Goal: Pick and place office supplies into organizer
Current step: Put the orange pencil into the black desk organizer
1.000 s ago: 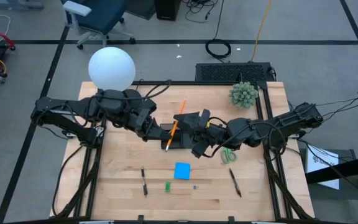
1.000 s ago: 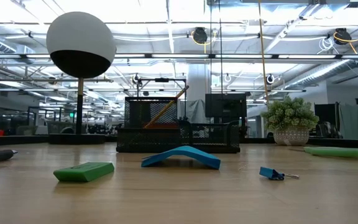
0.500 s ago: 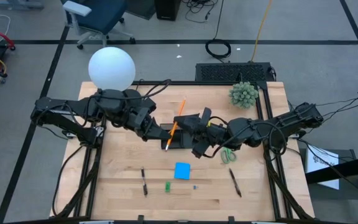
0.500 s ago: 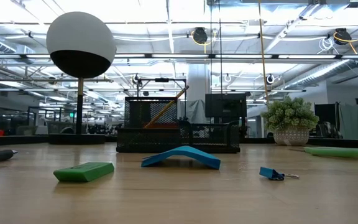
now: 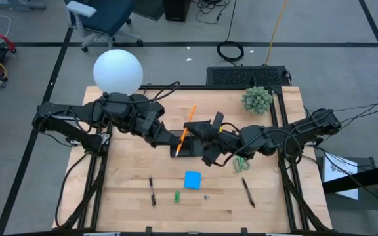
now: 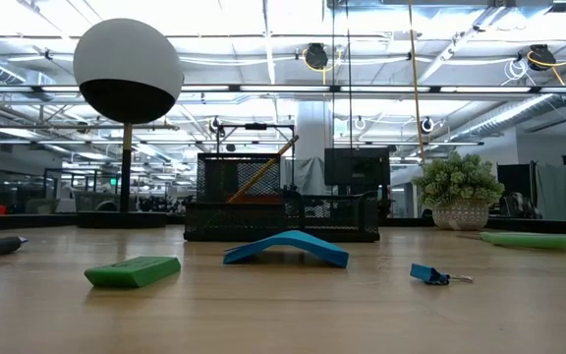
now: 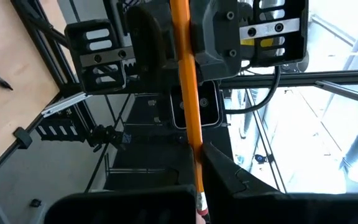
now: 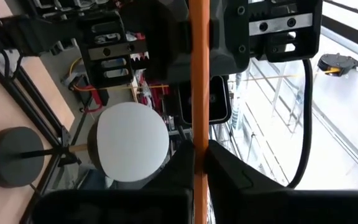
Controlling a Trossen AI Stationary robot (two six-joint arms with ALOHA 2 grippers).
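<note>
1. My right gripper (image 5: 205, 134) just clamped onto the pencil (image 5: 186, 128) above the organizer (image 5: 188, 148).
2. My left gripper (image 5: 169, 139) pinched it too.
3. Handover looked possible; left should release.

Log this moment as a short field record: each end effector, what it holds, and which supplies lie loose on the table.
left end effector: shut on the orange pencil
right end effector: shut on the same pencil, from the opposite side
pencil: tilted, over the black mesh organizer
loose on wooden table: blue square note pad, two black pens, green-handled scissors, small green piece
</note>
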